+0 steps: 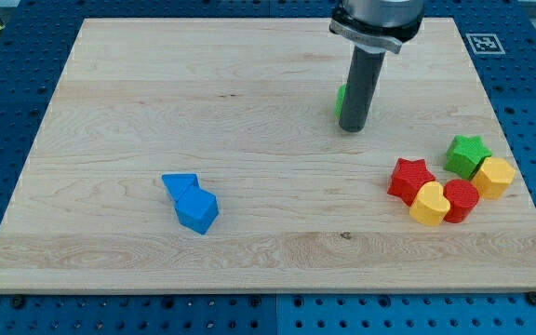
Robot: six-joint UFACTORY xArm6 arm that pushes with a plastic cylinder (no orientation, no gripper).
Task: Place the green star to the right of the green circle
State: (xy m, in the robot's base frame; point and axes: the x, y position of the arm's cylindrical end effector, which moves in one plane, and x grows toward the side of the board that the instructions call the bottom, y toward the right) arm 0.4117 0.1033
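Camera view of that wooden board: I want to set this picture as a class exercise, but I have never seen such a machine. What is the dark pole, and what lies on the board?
The dark pole is a robot arm's pushing rod. It holds nothing; my tip only slides blocks along the wooden board. There is one camera, looking down at an angle. The green circle is mostly hidden behind the rod. At the view's right sit the green star, a red star, two yellow blocks and another red block. Two blue blocks lie at lower left.
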